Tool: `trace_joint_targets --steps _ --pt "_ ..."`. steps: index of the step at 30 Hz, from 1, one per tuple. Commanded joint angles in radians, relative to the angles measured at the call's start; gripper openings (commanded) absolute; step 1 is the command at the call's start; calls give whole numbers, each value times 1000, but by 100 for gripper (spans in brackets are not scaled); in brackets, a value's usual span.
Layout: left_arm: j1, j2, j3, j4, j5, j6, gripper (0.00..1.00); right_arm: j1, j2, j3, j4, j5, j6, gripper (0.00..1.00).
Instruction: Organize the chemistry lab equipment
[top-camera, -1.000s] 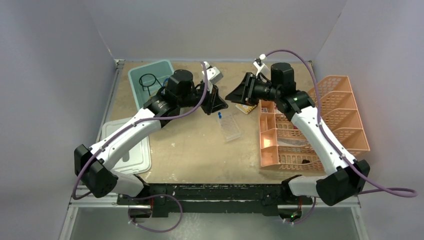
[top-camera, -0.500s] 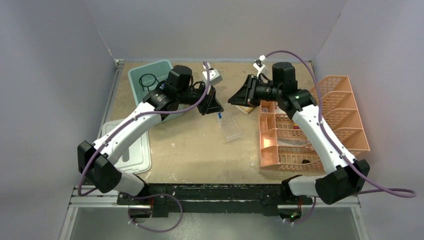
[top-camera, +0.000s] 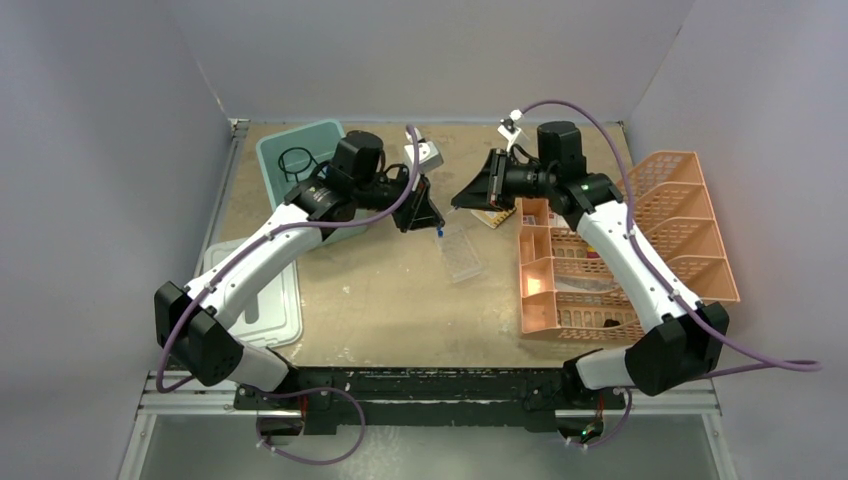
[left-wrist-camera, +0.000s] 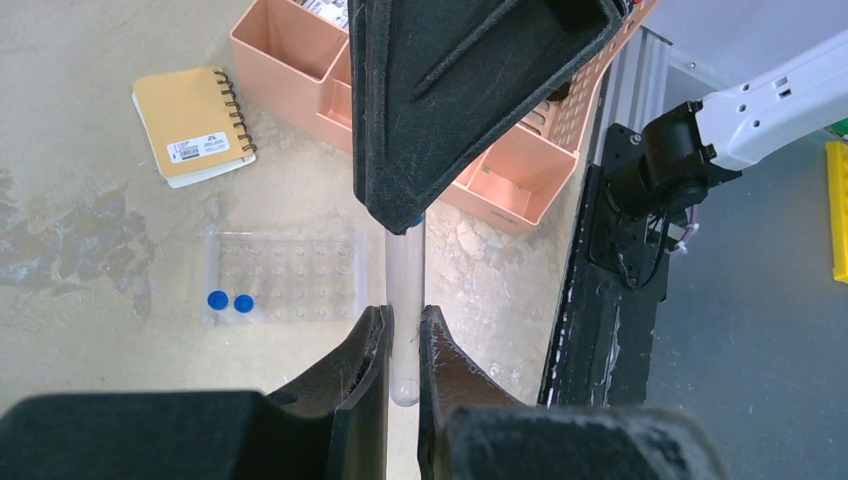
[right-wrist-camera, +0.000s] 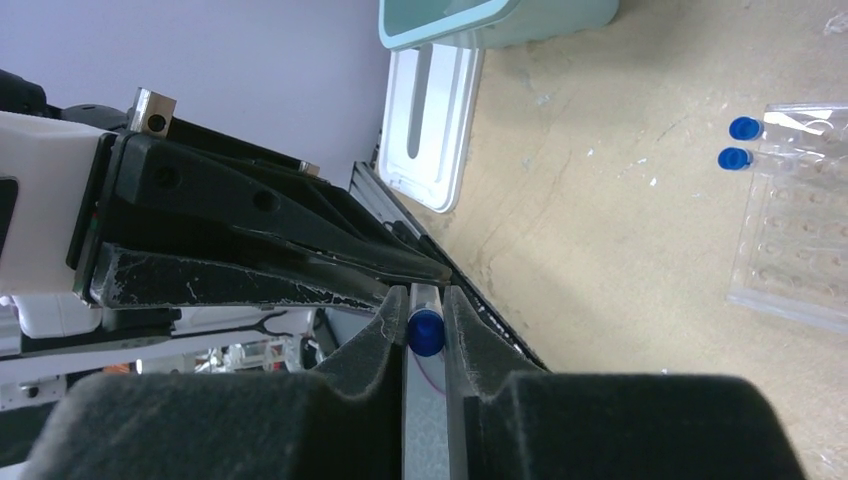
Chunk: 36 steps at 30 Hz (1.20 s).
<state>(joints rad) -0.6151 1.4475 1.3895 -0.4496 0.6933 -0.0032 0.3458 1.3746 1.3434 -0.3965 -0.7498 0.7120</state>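
A clear tube with a blue cap hangs in the air between both grippers. My left gripper (left-wrist-camera: 402, 315) is shut on the tube's (left-wrist-camera: 405, 270) rounded bottom end. My right gripper (right-wrist-camera: 427, 295) is shut on its blue cap (right-wrist-camera: 426, 332). In the top view the left gripper (top-camera: 428, 208) and the right gripper (top-camera: 466, 195) meet tip to tip above the clear rack (top-camera: 462, 255). The rack (left-wrist-camera: 290, 280) lies flat on the table with two blue-capped tubes (left-wrist-camera: 217, 299) at one end. A black wire ring tripod (top-camera: 297, 160) sits in the teal tub (top-camera: 330, 135).
The orange tiered mesh tray (top-camera: 640, 250) stands at the right. The tub's white lid (top-camera: 262, 310) lies at the left front. A tan spiral notebook (left-wrist-camera: 192, 125) lies beside the tray. A small white camera (top-camera: 425, 152) sits on the left gripper's wrist.
My right gripper has closed on the tube's blue cap. The left gripper has shifted slightly towards the front. The rack has not moved.
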Motion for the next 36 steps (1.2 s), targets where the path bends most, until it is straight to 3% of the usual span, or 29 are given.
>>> trace_joint_targets --steps 1,3,7,13,17,20,26,36 --pt "10 -15 19 47 -71 -24 4 -2 -14 32 26 -9 -42 10" --pt "13 -23 7 63 -152 -57 28 -3 -13 39 -5 56 -91 10" --pt "38 -54 -31 111 -381 -148 47 -1 -13 37 -69 343 -273 10" --pt "114 -152 -110 223 -581 -302 49 54 -24 -55 -29 648 -383 8" --pt "115 -215 -147 257 -780 -388 50 190 -17 -100 32 856 -431 8" --pt "115 -239 -140 247 -836 -418 50 273 29 -86 20 952 -442 8" --pt "115 -294 -136 240 -912 -437 51 382 99 -84 38 1050 -458 8" --pt "115 -314 -169 241 -972 -450 51 428 155 -149 152 1077 -457 7"
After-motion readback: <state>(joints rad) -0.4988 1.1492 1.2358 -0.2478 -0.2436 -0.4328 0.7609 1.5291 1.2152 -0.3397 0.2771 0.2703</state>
